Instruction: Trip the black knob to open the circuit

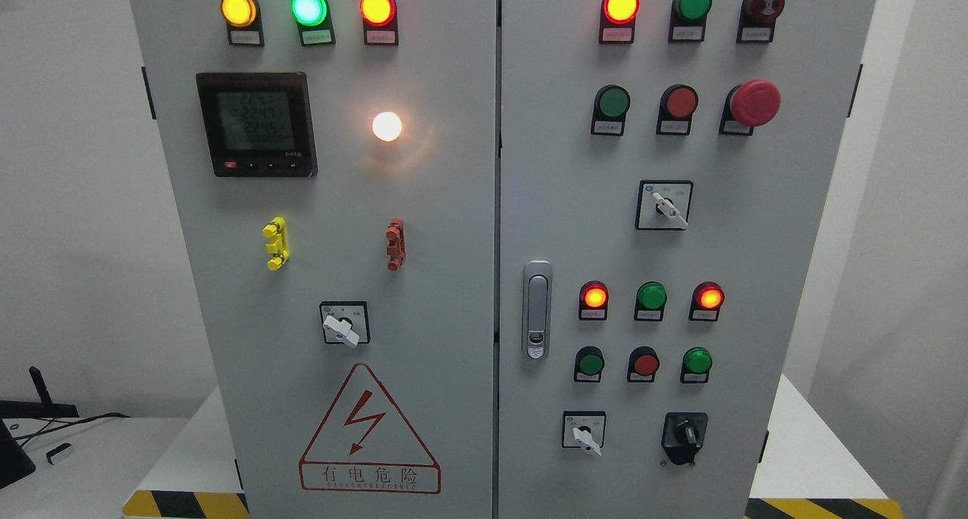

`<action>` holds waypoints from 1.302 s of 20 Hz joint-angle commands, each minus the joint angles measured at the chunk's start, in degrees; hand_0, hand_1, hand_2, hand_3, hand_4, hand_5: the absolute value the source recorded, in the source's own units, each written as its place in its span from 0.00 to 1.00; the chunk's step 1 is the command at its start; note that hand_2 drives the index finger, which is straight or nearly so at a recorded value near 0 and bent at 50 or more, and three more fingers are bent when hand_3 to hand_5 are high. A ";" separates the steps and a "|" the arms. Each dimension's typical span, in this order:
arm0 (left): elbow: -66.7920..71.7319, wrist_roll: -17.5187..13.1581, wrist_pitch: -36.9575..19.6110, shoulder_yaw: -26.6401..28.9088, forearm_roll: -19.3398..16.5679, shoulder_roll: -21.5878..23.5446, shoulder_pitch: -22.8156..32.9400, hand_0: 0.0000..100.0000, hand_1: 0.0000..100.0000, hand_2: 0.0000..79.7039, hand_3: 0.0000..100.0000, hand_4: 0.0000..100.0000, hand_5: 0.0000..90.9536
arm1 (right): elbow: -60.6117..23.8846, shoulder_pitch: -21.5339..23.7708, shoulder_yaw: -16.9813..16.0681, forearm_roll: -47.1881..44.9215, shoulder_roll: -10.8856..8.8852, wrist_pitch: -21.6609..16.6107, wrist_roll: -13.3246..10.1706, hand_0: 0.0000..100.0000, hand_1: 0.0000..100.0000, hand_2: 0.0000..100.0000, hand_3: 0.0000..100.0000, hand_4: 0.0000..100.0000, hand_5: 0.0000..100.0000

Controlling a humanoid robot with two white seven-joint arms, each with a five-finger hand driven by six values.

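Head view | black knob point(685, 436) low on right cabinet door point(756, 239) | neither hand visible

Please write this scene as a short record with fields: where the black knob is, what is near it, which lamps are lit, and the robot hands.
target: black knob, right door, bottom right, on a black plate
neighbour: white selector switch to its left
above it: green button
door handle: silver latch, left edge of right door
lit lamps, left door top: yellow lamp, green lamp, red lamp
meter: digital display, lit
robot hands: none in view
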 commanded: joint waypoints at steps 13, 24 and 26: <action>-0.03 0.00 0.03 0.00 -1.76 0.03 0.00 0.12 0.39 0.00 0.00 0.00 0.00 | -47.79 8.09 -0.88 -0.35 0.59 -0.50 -1.68 0.26 0.58 0.41 0.63 0.59 0.64; -0.03 0.00 0.03 0.00 -1.76 0.03 0.00 0.12 0.39 0.00 0.00 0.00 0.00 | -60.37 5.73 -3.17 2.63 0.85 0.55 -1.41 0.25 0.60 0.42 0.64 0.63 0.71; 0.06 0.00 0.03 0.00 -1.76 0.03 0.00 0.12 0.39 0.00 0.00 0.00 0.00 | -61.17 3.80 -3.25 2.99 0.85 1.25 -1.41 0.24 0.62 0.39 0.63 0.63 0.72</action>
